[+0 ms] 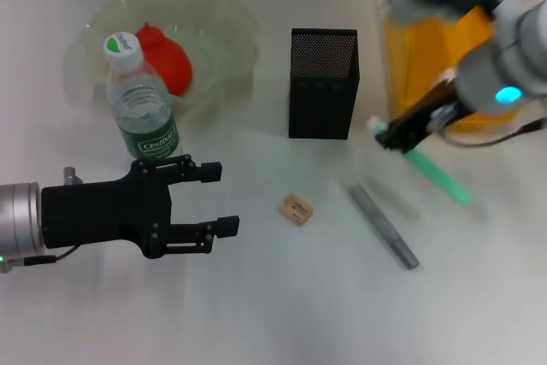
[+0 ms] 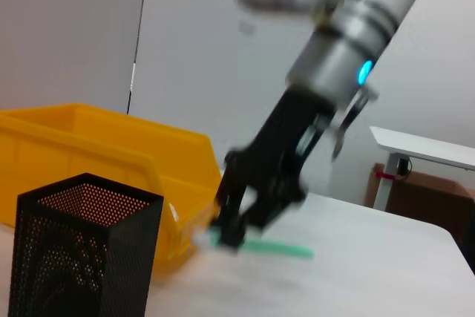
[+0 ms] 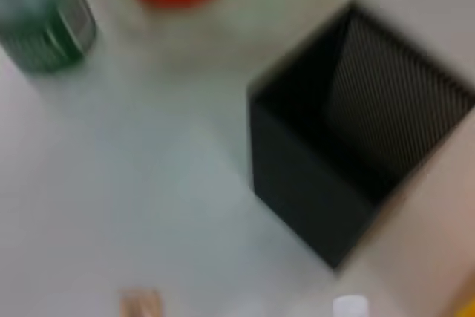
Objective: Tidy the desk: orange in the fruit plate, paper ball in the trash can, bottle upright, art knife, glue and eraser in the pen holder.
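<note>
While the orange (image 1: 164,57) is sitting in the fruit plate (image 1: 226,19) and the bottle (image 1: 141,100) standing upright, the head view shows eraser (image 1: 296,208) and art knife (image 1: 381,224) lying on the tabletop (image 1: 273,314), left hand (image 1: 218,198) idling open. Left wrist view: right hand (image 2: 230,231) is gripping the green glue (image 2: 278,248) beside the pen holder (image 2: 85,257). Right wrist view: the holder is gaping below

My view of the bottle (image 1: 143,102), green label reading "Cestbon", logo on its cap too small to read
</note>
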You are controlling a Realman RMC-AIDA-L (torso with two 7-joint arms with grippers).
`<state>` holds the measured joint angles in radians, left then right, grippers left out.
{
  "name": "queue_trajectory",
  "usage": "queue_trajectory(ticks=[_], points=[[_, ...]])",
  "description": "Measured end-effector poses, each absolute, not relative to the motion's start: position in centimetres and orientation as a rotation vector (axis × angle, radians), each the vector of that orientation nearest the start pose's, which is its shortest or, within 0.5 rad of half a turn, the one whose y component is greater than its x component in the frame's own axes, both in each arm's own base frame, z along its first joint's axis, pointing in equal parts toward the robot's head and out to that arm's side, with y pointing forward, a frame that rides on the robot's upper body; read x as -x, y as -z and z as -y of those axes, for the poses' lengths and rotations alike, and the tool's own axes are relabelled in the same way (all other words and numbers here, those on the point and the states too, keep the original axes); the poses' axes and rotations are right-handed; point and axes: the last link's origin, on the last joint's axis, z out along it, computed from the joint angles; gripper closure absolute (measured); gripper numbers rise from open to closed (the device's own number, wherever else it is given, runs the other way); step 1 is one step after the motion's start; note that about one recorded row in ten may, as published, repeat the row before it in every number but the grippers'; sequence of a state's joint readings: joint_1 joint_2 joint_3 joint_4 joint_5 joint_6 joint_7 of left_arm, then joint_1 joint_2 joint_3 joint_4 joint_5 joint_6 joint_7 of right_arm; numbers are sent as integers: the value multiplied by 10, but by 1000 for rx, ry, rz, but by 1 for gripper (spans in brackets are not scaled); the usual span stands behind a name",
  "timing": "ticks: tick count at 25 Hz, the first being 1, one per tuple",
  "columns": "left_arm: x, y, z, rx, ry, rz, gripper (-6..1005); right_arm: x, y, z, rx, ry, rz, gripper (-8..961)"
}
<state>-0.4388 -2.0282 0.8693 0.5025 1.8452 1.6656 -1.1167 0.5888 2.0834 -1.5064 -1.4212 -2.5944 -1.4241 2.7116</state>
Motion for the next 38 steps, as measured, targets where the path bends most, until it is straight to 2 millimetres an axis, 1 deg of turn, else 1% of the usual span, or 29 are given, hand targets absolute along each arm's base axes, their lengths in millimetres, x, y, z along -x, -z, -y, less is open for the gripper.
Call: queue_trajectory(ticks=[1,2,3,5,6,7,8,9,10,11,12,13,14,16,17,18,19,20,21,22,23,27,31,32,33,35,36,37,38], points=[[279,16,-280,2854,823,436,201,-150,2,-361,2529,291,-899,775],[279,16,-280,2852,825,439,201,-144,-31,-361,2565,19,-973,771],[279,16,-280,2852,825,439,200,-144,-31,-361,2565,19,-973,767],[279,16,-280,2852,828,441,200,-141,-53,-362,2602,-248,-1005,759],[279,16,-280,2852,828,442,200,-142,-64,-363,2613,-411,-1014,754],[279,17,-280,2852,828,443,200,-151,-74,-368,2622,-702,-997,750],[279,17,-280,2852,828,443,200,-151,-74,-368,2622,-702,-997,746],[279,18,-280,2853,829,443,200,-164,-70,-373,2619,-943,-951,742],[279,18,-280,2853,829,443,201,-164,-70,-373,2619,-943,-951,738],[279,18,-279,2853,829,444,201,-172,-63,-375,2605,-1050,-898,734],[278,19,-279,2855,832,444,201,-186,-48,-377,2549,-1182,-815,730],[278,19,-279,2855,832,444,201,-186,-48,-377,2549,-1182,-815,726],[277,19,-279,2856,834,444,201,-191,-41,-377,2509,-1223,-756,722],[277,20,-279,2857,837,444,201,-198,-26,-376,2445,-1240,-629,714],[276,21,-279,2858,840,445,201,-202,-11,-375,2383,-1217,-526,710],[276,21,-279,2858,840,445,201,-202,-11,-375,2383,-1217,-526,705],[276,22,-279,2859,841,445,201,-206,4,-377,2326,-1189,-460,701],[276,22,-279,2859,843,445,201,-206,4,-377,2326,-1189,-460,697],[275,22,-279,2858,844,446,201,-208,13,-377,2302,-1174,-450,693],[276,22,-279,2857,845,446,201,-209,26,-380,2282,-1128,-433,689],[276,22,-279,2857,845,446,201,-209,26,-380,2282,-1128,-433,685],[276,23,-277,2859,845,452,201,-211,38,-386,2285,-1050,-467,669],[277,23,-276,2855,851,457,201,-212,37,-386,2292,-1064,-507,652],[277,23,-276,2856,854,457,201,-211,32,-385,2301,-1088,-527,648],[276,23,-275,2859,857,456,201,-211,32,-385,2301,-1088,-527,644],[276,23,-275,2863,861,453,201,-207,23,-383,2357,-1118,-546,636],[275,23,-274,2866,865,451,201,-204,18,-381,2392,-1130,-558,587],[274,22,-273,2872,874,447,201,-194,-1,-379,2474,-1120,-563,537],[274,22,-273,2872,874,447,201,-194,-1,-379,2474,-1120,-563,488]])
